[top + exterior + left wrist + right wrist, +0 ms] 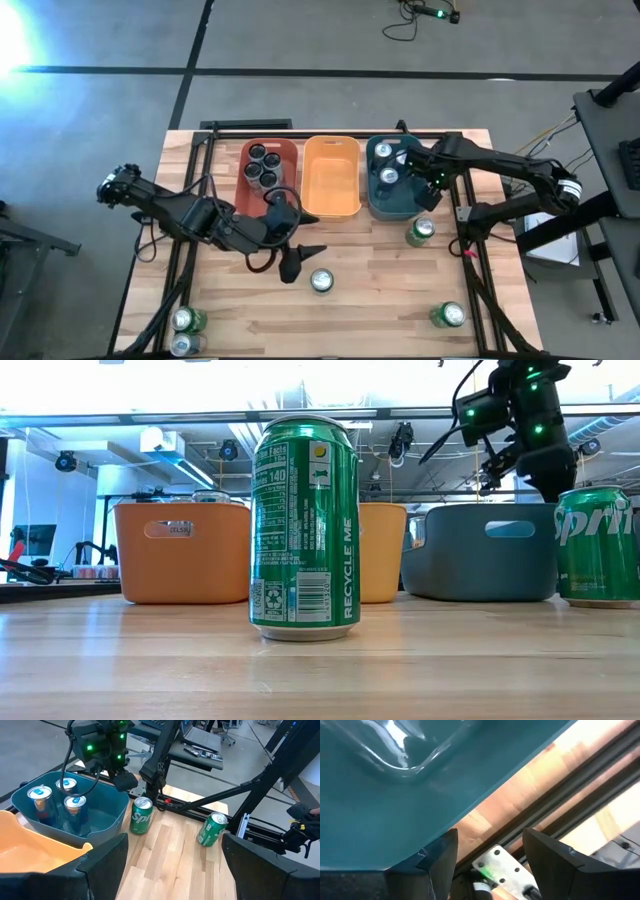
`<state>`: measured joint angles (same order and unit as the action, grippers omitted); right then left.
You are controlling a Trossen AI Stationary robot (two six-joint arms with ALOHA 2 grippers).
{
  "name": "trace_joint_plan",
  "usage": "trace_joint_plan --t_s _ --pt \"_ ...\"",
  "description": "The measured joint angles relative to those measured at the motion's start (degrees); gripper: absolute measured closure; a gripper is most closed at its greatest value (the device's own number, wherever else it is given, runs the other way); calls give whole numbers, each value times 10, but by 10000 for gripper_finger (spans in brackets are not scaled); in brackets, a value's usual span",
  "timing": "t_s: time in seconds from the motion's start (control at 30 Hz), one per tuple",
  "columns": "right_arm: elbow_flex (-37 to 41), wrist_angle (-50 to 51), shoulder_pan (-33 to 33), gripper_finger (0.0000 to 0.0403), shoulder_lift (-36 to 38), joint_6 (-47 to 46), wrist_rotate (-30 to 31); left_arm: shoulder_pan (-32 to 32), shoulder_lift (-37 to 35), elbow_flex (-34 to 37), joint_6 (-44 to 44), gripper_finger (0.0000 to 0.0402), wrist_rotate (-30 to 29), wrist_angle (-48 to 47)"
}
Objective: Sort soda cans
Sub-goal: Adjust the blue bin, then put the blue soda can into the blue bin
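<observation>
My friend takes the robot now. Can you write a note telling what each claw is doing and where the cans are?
Left claw: open, empty, over mid-table.
Right claw: open, empty, over the teal tub.
Done: four black cans in the red tub, three blue cans in the teal tub.
Left: five cans on the table, including a green can at the centre. Yellow tub looks empty.

high: looked straight down on the whole pale wooden worktop (380, 300) | low: sat at worktop level, very near a green aluminium soda can (305, 528), facing the room | left wrist: faced the teal rectangular plastic tub (75, 822), shared with high and low | right wrist: pressed close against that tub's wall
</observation>
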<state>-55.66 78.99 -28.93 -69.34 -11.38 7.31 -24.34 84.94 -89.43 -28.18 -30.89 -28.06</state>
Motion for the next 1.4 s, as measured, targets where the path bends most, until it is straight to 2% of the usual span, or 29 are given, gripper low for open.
trace_joint_plan --t_s 0.2,0.33,0.5,0.6,0.73,0.87,1.0,1.1,1.23,1.4 --pt "0 -1 0 184 15 -1 -20 0 -9 -1 -14 95 3 -22" --pt "-1 7 0 184 37 -6 -18 0 -15 -1 -64 95 9 -96" --pt "-3 31 1 184 81 -22 -14 0 -17 -1 -156 95 69 -206" --pt "-19 17 7 184 114 -67 -25 -4 -17 -1 -195 95 133 -274" --pt "-35 -65 32 184 168 -124 -48 -4 -8 -1 -256 95 231 -371" --pt "-42 -158 68 184 209 -163 -49 -4 0 -1 -341 92 288 -456" --pt "-43 -260 112 184 226 -180 -47 -19 8 -1 -402 79 364 -495" --pt "-42 -342 143 184 219 -159 -30 -47 14 -1 -405 70 412 -497" --pt "-42 -437 171 184 187 -116 -13 -98 30 0 -392 68 442 -496" --pt "-41 -494 185 184 139 -85 -13 -184 62 0 -343 77 496 -495"
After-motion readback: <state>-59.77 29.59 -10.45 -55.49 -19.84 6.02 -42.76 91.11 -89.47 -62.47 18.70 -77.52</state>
